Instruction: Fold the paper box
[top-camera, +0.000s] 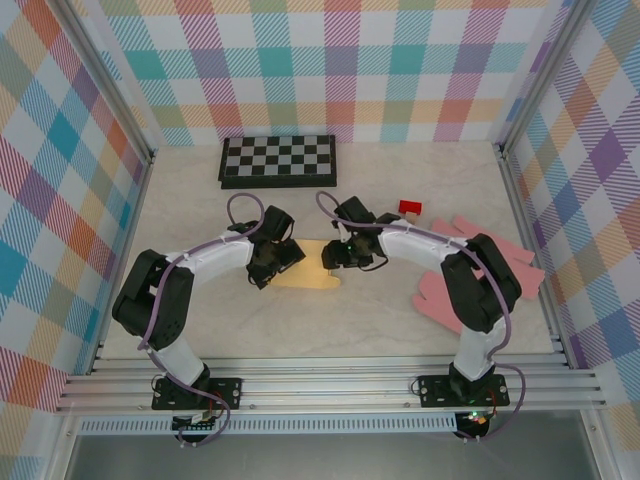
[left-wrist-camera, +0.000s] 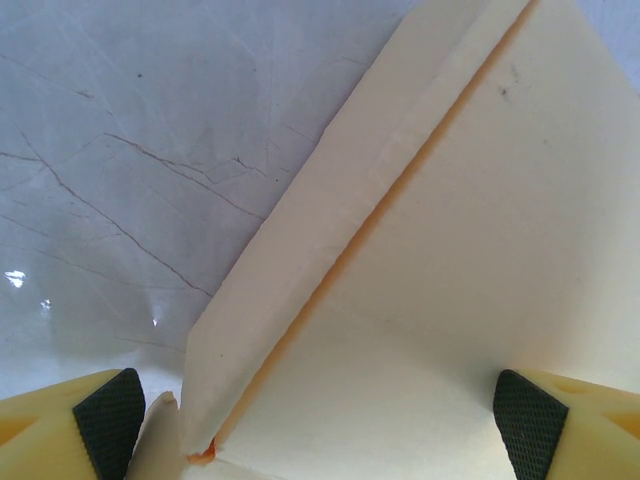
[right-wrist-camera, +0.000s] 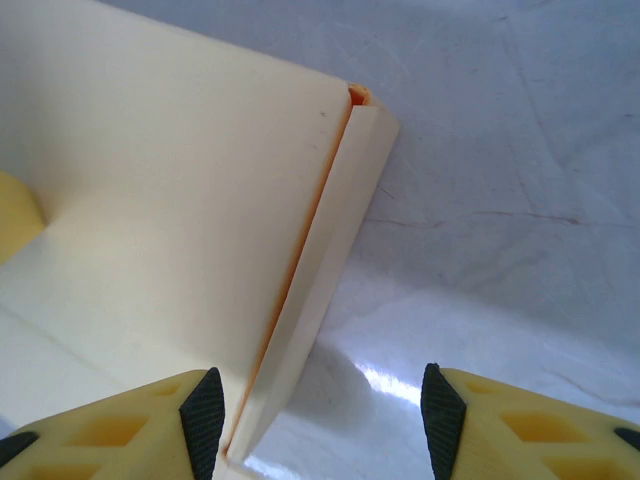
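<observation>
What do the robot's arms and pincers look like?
The left arm and the right arm are made of smooth white links with chunky black joints, and each stands on a black base plate. A thin purple cable loops along each arm. The left pincer and right pincer have yellow fingers with hollow cut-outs, tipped with black bumpy pads.

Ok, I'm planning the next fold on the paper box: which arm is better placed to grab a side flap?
Probably right. The right tool is part-open with the box's side flap between the pads, close beside one. The left tool gapes wide, one pad over the flat panel.
</observation>
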